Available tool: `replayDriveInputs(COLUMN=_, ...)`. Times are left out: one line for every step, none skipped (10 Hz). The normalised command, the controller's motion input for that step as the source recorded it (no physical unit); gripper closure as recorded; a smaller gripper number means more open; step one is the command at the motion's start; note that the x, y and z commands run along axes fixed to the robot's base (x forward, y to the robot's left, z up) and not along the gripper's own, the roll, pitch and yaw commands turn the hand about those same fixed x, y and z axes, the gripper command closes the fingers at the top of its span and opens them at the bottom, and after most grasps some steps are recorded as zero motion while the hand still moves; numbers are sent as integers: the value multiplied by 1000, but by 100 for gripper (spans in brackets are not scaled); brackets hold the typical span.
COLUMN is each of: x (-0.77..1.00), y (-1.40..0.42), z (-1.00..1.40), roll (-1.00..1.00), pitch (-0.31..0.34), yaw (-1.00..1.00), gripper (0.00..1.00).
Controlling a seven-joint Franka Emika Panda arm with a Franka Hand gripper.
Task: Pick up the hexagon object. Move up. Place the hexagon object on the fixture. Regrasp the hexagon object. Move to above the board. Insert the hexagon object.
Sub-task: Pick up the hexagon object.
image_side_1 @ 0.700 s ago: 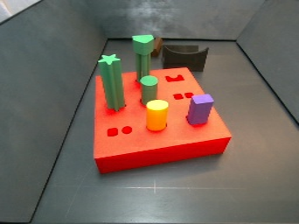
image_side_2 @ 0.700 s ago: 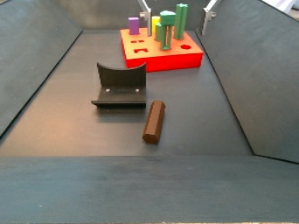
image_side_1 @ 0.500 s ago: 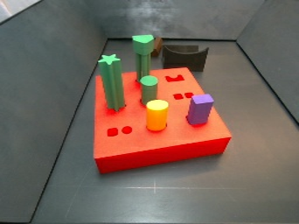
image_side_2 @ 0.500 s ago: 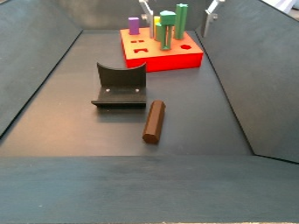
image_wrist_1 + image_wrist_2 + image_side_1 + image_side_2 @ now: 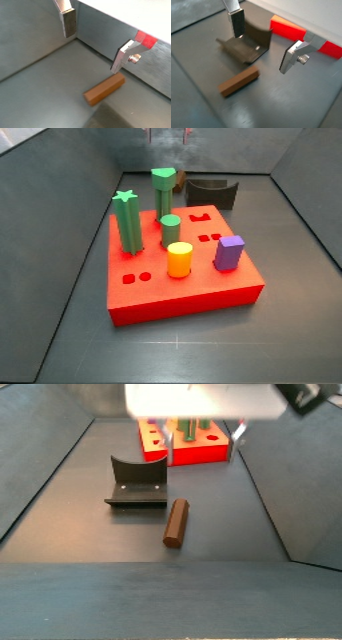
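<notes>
Nothing done: hexagon object [image 5: 163, 190] lying on the floor; gripper [image 5: 263, 45] hovering near fixture [image 5: 248, 44], jaws apart, empty.

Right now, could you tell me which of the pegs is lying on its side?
The brown bar on the floor beside the fixture; every other peg stands upright in the board. The open hand hovers above it.

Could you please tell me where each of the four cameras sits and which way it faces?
Wrist view: looks down past the open gripper at the floor and a brown block; both fingers show.
Wrist view: looks down on the fixture, the brown block, the board's edge; fingers show.
Side view: beyond the board, facing its pegs and the hexagon object; a blurred bit of robot at top.
Side view: opposite end, looking over block and fixture toward the board; blurred gripper body at top.
All four share the fixture.
</notes>
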Motion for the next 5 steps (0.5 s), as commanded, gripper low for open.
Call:
replayDriveInputs(x=286, y=446, z=-1000, roll=3, pitch=30, yaw=-117, gripper=0)
replayDriveInputs(x=280, y=340, z=-1000, roll=0, pitch=24, yaw=-237, gripper=0)
replayDriveInputs(x=46, y=277, z=-1000, roll=0, pitch=0, yaw=-460, gripper=0)
replayDriveInputs(x=83, y=280, z=-806, roll=0, pitch=0, yaw=-460, gripper=0)
replayDriveInputs(x=0, y=0, z=0, roll=0, pitch=-4, yaw=0, gripper=0)
